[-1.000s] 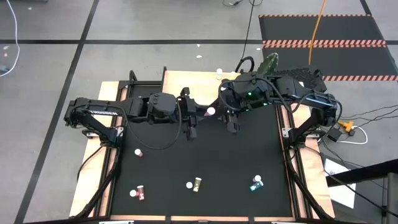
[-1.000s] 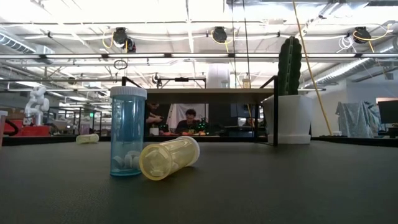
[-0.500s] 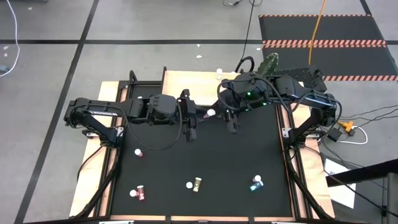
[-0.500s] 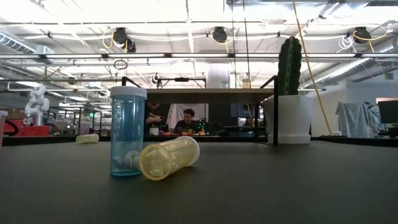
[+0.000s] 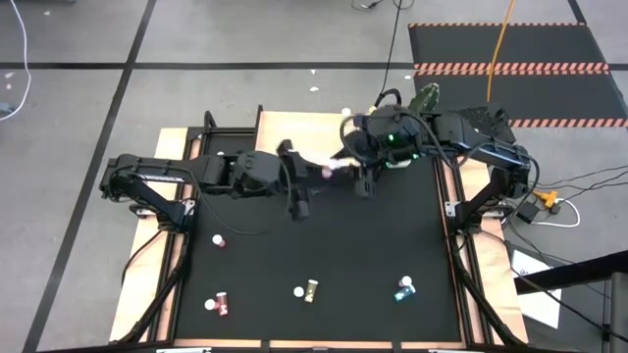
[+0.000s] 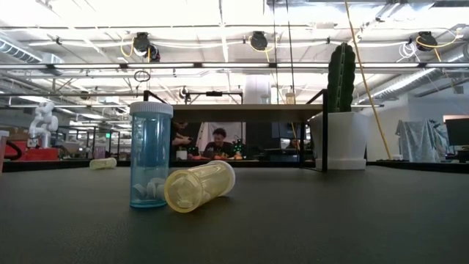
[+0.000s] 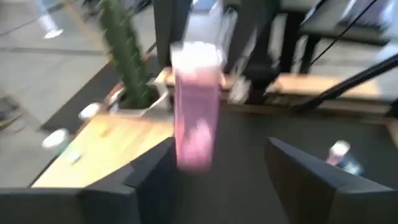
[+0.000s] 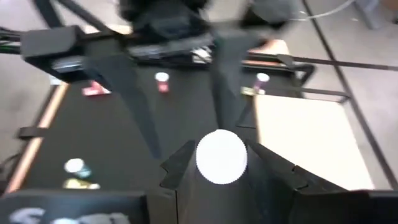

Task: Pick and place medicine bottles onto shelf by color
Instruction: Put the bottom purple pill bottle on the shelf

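Jaws of right gripper (image 8: 219, 163) clamp white cap of pink bottle (image 7: 198, 106); left gripper (image 7: 219, 163) jaws now spread, bottle between them but untouched, released since a second ago. Handover sits beside shelf (image 5: 294, 132) edge. Well away across counter (image 6: 330, 220): upright teal bottle (image 6: 150, 155) with white pills at bottom, yellow bottle (image 6: 199, 185) lying against it.

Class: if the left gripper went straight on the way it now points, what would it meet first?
Probably the pink bottle, held upright by the right gripper just ahead of the open left gripper; depth is unclear.
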`<action>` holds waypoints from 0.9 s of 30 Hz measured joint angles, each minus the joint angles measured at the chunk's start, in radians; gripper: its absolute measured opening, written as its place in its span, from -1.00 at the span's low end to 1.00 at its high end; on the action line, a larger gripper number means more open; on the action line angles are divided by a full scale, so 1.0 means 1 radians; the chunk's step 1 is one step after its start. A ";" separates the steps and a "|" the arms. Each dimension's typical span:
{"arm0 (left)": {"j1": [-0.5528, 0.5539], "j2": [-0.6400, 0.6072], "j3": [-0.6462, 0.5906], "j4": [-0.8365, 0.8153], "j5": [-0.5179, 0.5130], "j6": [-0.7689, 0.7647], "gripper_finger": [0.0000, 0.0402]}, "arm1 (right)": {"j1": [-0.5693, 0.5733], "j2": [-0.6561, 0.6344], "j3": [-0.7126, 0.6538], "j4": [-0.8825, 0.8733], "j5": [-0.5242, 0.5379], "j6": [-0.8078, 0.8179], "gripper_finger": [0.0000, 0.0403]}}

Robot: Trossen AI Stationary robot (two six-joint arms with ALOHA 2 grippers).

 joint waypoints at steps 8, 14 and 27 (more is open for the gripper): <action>0.005 -0.123 0.001 -0.194 -0.167 -0.081 0.59 | -0.181 0.114 -0.001 0.053 -0.002 -0.104 -0.40; 0.060 -0.174 0.002 -0.376 -0.273 -0.161 0.60 | -0.317 0.237 0.000 0.175 0.000 -0.138 -0.40; 0.453 -0.169 0.002 -0.477 -0.054 0.175 0.60 | -0.510 0.415 -0.001 0.193 -0.030 -0.096 -0.40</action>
